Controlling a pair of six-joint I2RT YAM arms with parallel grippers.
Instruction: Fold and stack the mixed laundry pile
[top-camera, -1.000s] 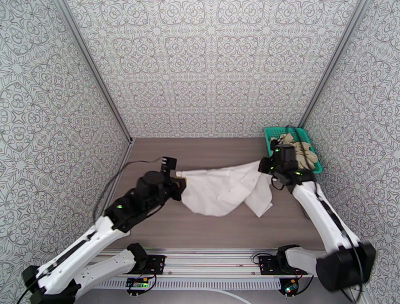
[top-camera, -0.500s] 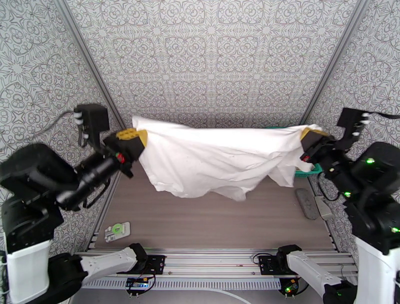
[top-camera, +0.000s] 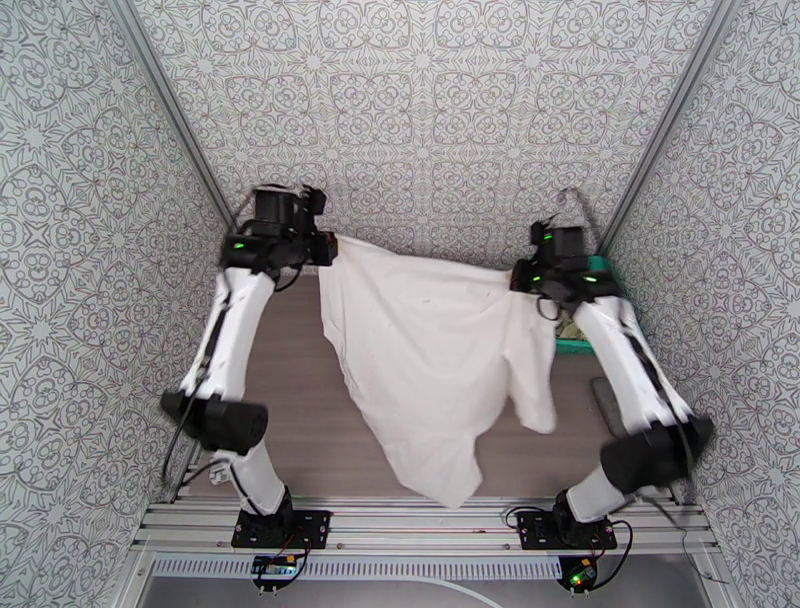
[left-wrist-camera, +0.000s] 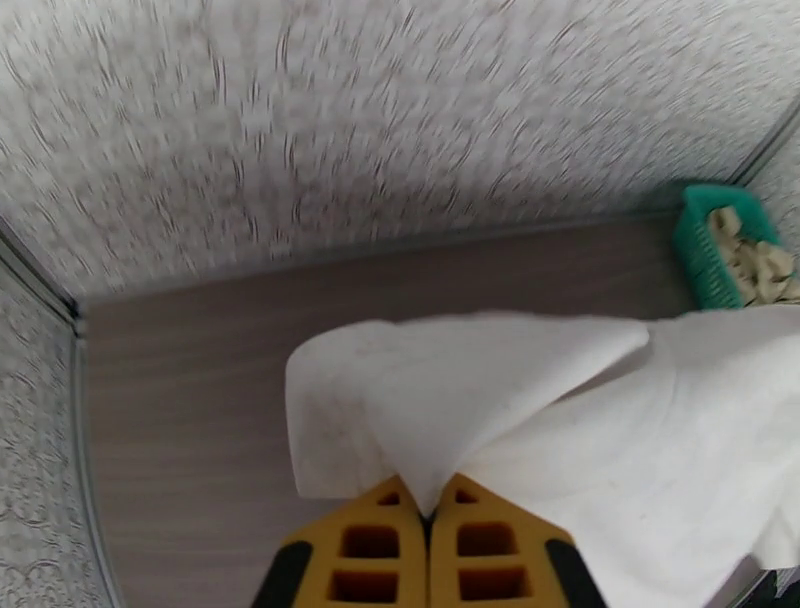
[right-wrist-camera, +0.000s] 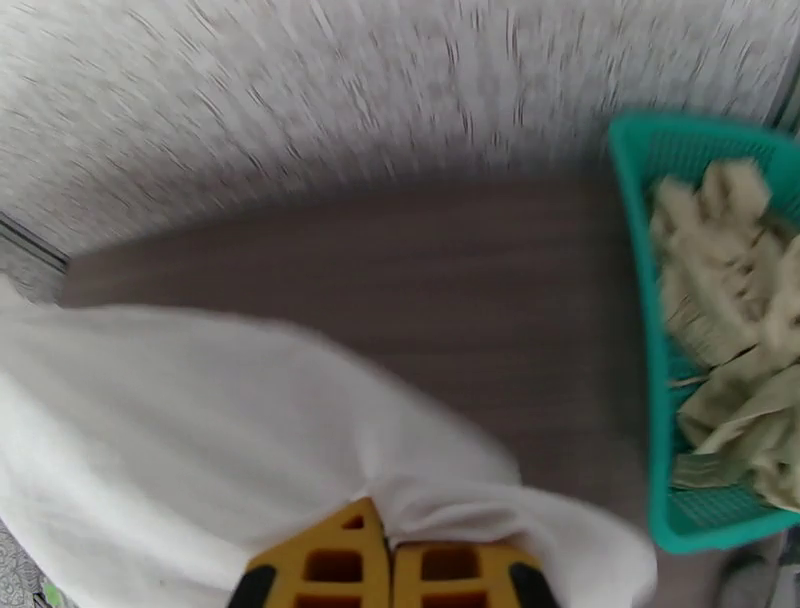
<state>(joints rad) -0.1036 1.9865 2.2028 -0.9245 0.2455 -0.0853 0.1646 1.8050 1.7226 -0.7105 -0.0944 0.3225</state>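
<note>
Leftward, the left tool (left-wrist-camera: 428, 512) is clenched on one corner of the white T-shirt (top-camera: 430, 370), hanging spread over the counter (top-camera: 300, 400). The right tool (right-wrist-camera: 392, 545) pinches the opposite corner; the teal basket (right-wrist-camera: 635, 300), cut off at the frame edge, holds a crumpled beige garment (right-wrist-camera: 720, 290).

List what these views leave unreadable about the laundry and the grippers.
- Top external: teal basket mostly hidden behind the right arm and the hanging white T-shirt.
- Right wrist: beige garment cut off by the right edge; its type unclear.
- Left wrist: left gripper cut off by the bottom edge; wall blurred.
</note>
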